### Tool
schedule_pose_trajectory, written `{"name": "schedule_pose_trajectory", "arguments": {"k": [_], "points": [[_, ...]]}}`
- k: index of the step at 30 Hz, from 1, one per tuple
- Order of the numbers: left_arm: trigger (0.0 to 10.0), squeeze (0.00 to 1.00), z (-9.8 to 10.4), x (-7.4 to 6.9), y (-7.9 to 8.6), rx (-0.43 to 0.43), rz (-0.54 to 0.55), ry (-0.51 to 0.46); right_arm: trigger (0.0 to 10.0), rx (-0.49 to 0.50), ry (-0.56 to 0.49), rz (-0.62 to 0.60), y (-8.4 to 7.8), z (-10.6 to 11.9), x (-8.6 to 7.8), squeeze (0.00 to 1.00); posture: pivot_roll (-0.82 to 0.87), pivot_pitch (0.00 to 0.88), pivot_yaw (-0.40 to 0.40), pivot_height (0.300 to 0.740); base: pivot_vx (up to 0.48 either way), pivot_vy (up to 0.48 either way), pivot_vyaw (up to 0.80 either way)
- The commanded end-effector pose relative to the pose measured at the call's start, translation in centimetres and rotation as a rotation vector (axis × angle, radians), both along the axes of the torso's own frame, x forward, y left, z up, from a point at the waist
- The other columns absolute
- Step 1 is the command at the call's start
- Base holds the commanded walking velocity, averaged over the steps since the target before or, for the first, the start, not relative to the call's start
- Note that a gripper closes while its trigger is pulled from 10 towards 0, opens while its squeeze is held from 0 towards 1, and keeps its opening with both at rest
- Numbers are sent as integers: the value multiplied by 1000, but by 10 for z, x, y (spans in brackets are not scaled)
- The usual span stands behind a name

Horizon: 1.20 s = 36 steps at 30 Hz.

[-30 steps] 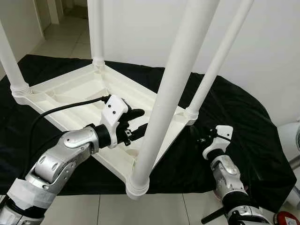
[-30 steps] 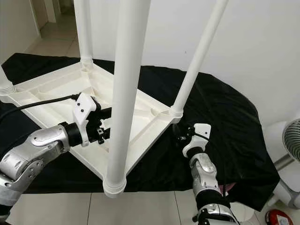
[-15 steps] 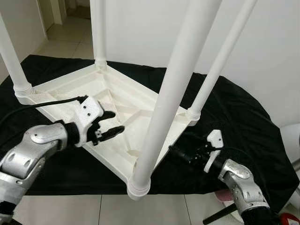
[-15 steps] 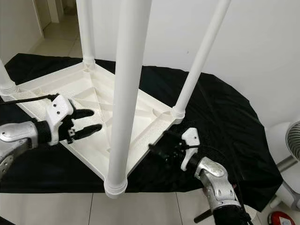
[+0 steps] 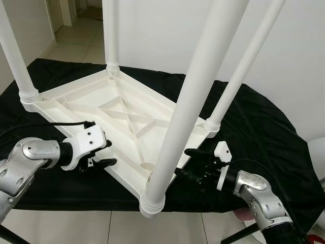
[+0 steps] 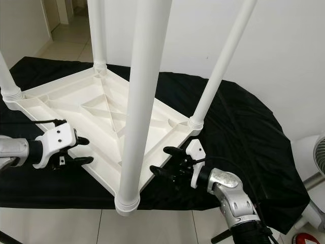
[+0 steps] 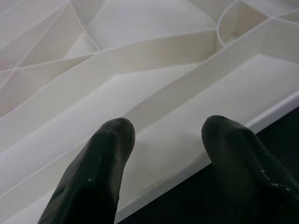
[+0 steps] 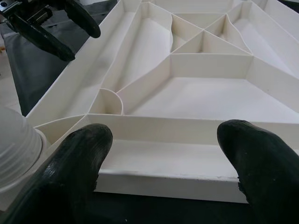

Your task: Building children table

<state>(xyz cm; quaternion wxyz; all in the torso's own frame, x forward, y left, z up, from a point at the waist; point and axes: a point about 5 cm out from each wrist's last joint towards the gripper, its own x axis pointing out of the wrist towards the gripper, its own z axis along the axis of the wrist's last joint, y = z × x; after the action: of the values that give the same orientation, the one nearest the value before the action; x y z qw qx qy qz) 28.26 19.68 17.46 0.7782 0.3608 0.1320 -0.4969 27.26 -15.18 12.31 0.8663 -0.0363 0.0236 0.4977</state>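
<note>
Upturned children's table (image 5: 127, 114) lies on black cloth (image 5: 254, 122), legs up. Left claw (image 5: 104, 155) and right claw (image 5: 184, 162), both spread, flank its near corner. Likely light, rigid, slippery plastic; grasp the rim.

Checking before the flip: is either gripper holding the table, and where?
Nothing is held. Both the left gripper and right gripper are open at the table edges, the left's fingers straddling the rim, the right's both reaching over it, not yet closed.

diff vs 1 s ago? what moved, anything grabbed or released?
Left gripper has pulled back from beside the near leg to the tabletop's left edge, fingers open astride the rim. Right gripper swung in from the black cloth to the right edge, open. Nothing gripped. Table stays upside down, all four legs fitted.
</note>
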Motion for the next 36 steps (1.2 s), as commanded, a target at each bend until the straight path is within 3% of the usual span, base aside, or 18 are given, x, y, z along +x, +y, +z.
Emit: {"name": "schedule_pose_trajectory", "arguments": {"k": [1,6,8,16,19,20,22,26,30,36], "points": [[10000,0,-8,1,-6,54,-33,-3,10000,0,-6,-9,-4,4,0,0,35,0,-121,740,0,0,0],[10000,0,-19,8,-22,90,-75,-21,10000,5,-12,-26,-4,5,-1,0,18,0,-111,740,0,0,0],[10000,0,-19,8,-22,90,-75,-21,10000,5,-12,-26,-4,5,-1,0,18,0,-111,740,0,0,0],[10000,0,-27,21,-48,61,-96,-52,10000,15,6,18,1,7,-10,0,3,0,-104,740,0,0,0],[10000,0,-29,24,-53,51,-97,-60,10000,-2,13,41,-1,6,-15,0,0,0,-102,740,0,0,0],[10000,0,-29,29,-63,26,-97,-80,10000,-44,41,83,-12,5,-25,0,-5,0,-100,740,0,0,0],[10000,0,-29,30,-67,21,-100,-90,10000,-66,52,94,-18,4,-29,0,-5,0,-100,740,0,0,0],[10000,0,-30,33,-69,24,-110,-98,10000,-123,90,109,-38,4,-38,0,-18,0,-90,740,0,0,0],[10000,0,-30,34,-67,30,-115,-99,10000,-152,113,142,-46,5,-46,0,-20,0,-89,740,0,0,0],[10000,0,-29,37,-66,34,-116,-110,10000,-122,122,220,-35,10,-51,0,-19,0,-90,740,0,0,0]]}}
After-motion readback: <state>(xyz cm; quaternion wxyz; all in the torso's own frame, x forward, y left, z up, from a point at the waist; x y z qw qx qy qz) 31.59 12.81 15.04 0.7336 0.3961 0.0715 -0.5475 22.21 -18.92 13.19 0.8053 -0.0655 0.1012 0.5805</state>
